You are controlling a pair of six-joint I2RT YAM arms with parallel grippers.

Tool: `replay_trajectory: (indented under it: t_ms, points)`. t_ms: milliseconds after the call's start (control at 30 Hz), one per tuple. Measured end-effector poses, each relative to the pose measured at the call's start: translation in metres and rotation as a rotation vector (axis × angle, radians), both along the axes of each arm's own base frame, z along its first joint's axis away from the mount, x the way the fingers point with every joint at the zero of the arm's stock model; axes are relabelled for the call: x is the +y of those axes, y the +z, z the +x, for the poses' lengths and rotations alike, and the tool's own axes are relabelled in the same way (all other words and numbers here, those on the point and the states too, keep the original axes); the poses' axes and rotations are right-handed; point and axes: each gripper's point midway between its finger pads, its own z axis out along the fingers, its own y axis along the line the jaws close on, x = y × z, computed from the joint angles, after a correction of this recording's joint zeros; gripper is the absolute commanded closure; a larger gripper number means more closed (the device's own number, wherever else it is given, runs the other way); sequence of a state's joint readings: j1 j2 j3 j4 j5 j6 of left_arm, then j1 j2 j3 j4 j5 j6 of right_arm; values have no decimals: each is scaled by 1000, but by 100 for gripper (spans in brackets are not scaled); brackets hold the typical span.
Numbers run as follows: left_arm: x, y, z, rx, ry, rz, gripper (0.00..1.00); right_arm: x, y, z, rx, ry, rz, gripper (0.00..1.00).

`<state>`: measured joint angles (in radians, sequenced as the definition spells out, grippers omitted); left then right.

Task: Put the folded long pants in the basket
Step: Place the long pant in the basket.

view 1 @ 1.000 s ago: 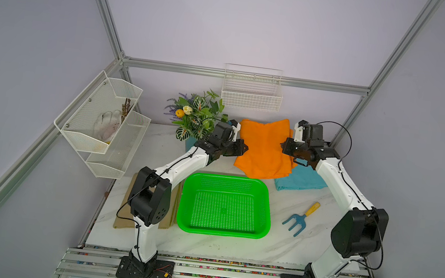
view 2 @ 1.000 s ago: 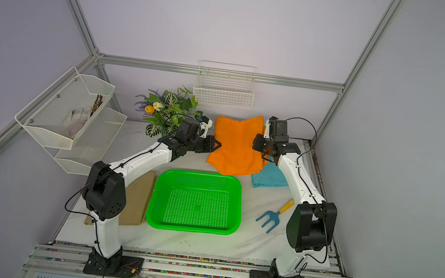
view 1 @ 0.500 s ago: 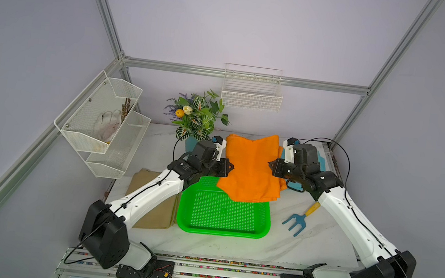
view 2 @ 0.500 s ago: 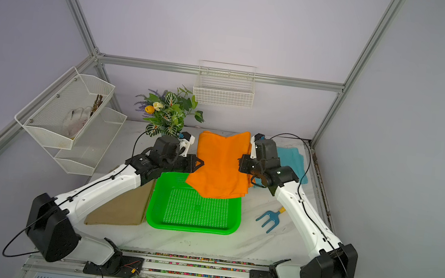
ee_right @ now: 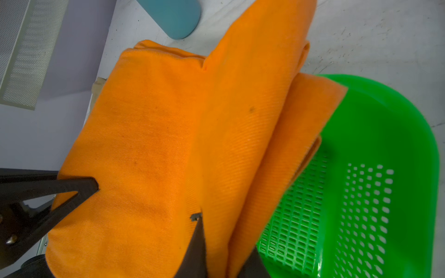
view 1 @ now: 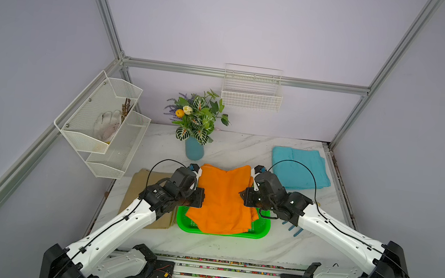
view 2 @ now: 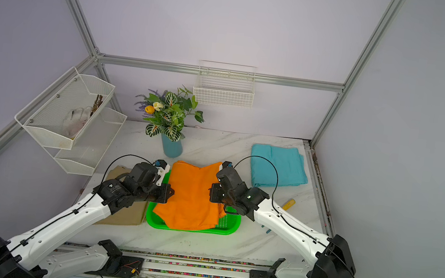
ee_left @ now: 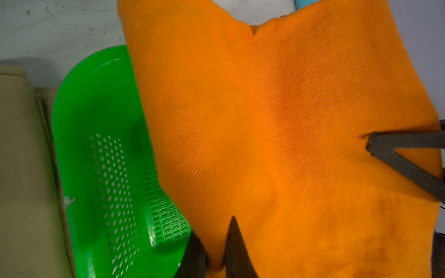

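While both arms meet at the centre of the frame, you've got the orange pants (view 1: 222, 200) stretched between them right over the green basket (view 1: 259, 232). Your left gripper (view 1: 197, 197) is clenched on the cloth's left edge, and your right gripper (view 1: 245, 199) is pinching the opposite edge. The left wrist view shows a dark finger (ee_left: 234, 248) biting into the fabric. The bundle hides most of the basket; whether it touches the basket's floor, I can't tell. The light blue pants (view 1: 298, 167) lie flat at centre right, and the tan pants (view 1: 136, 187) sit just left of the basket.
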<state>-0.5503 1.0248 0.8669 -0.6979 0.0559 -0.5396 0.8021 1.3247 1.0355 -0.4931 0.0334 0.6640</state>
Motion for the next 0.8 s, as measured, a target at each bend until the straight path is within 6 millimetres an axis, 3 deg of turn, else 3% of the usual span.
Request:
replay_trajectory:
  t_ms: [367,667,800]
  points:
    - [7,-52,2,107,23,103,100,-15,-64,1,102,-112,-94,100]
    - [7,-103,3,252,25,200,100,-22,-129,0,228,-152,-236,100]
    - [7,-117,4,284,27,228,100,-22,-138,2,247,-155,-248,98]
